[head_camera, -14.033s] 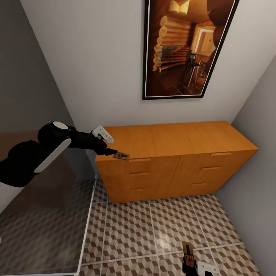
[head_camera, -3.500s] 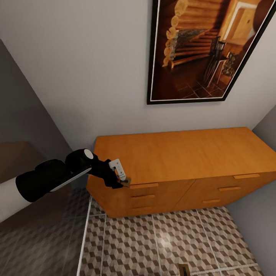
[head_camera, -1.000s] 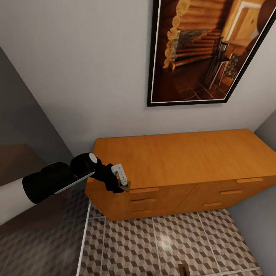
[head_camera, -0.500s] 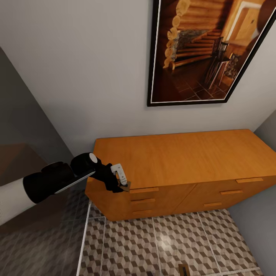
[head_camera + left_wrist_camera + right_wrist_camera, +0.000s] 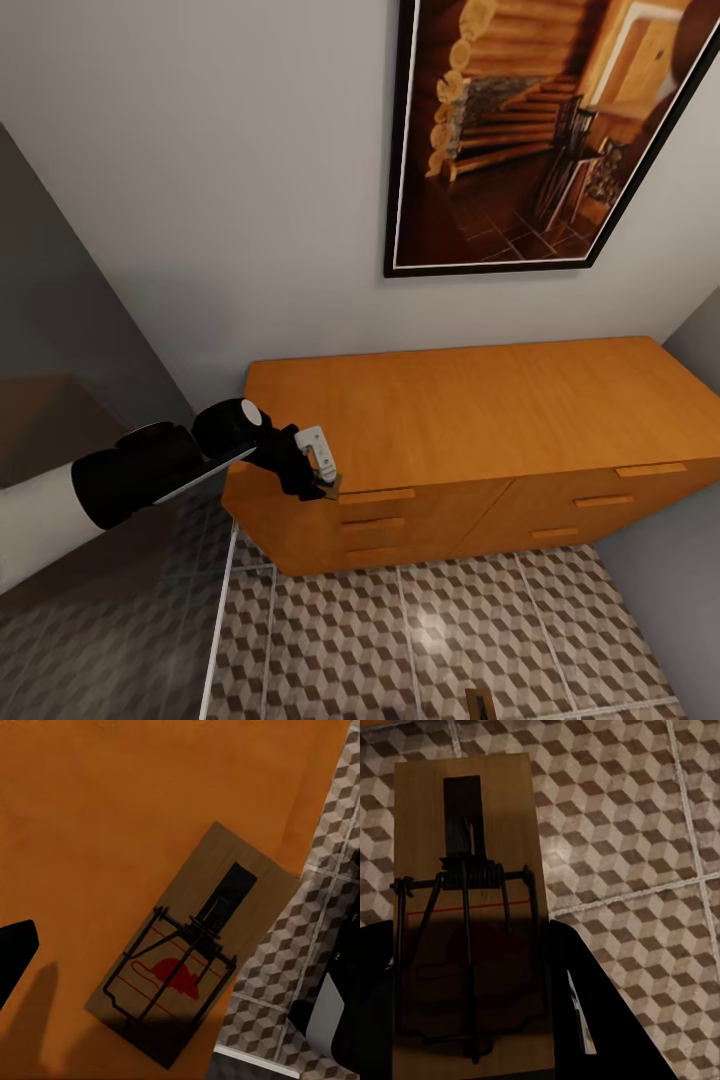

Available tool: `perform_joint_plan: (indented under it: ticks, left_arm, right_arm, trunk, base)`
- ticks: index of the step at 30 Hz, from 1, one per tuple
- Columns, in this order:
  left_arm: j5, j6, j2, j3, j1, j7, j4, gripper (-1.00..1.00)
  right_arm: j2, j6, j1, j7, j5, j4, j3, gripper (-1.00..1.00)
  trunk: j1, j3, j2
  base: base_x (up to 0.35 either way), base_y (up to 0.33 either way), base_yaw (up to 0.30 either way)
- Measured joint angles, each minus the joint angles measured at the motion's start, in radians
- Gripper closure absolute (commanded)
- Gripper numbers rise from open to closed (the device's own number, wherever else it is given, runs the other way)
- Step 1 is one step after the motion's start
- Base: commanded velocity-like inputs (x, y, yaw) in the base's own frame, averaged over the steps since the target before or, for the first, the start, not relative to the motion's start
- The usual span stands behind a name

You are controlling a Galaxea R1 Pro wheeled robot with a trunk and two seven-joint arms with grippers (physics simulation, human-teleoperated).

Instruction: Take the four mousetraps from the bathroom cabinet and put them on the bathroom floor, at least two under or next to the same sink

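Note:
The orange-brown cabinet (image 5: 480, 410) stands against the wall. One mousetrap (image 5: 191, 949) lies flat on its top at the front left corner, one end reaching past the edge; the same mousetrap (image 5: 329, 488) is a small speck in the head view. My left gripper (image 5: 322, 482) points down over it, open, with its black fingers (image 5: 16, 952) apart on either side and not touching it. Over the cube-patterned bathroom floor (image 5: 622, 817), my right gripper (image 5: 472, 975) is shut on a second mousetrap (image 5: 465, 907). That mousetrap's tip (image 5: 479, 703) pokes in at the head view's lower edge.
A large framed picture (image 5: 530, 130) hangs on the wall above the cabinet. A glass panel with a pale frame (image 5: 215, 620) stands left of the cabinet. A grey wall (image 5: 670, 580) closes the right side. Tiled floor (image 5: 400, 640) stretches in front of the drawers.
Since 14 s ago the head camera has shifted. My left gripper has gone from beside the trap on the cabinet corner to pointing down over it. In the last second it edged slightly right.

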Motion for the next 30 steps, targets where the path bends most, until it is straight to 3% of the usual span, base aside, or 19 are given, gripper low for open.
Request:
perform_joint_plan:
  ticks: [30]
  left_arm:
    - [-0.002,0.001,-0.004,-0.001,0.0,0.0,0.0,-1.0]
  right_arm:
    - [0.0,0.0,0.0,-0.001,0.0,0.0,0.0,1.0]
  trunk:
    - [0.0,-0.024,0.0]
  base:
    - [0.0,0.0,0.0]
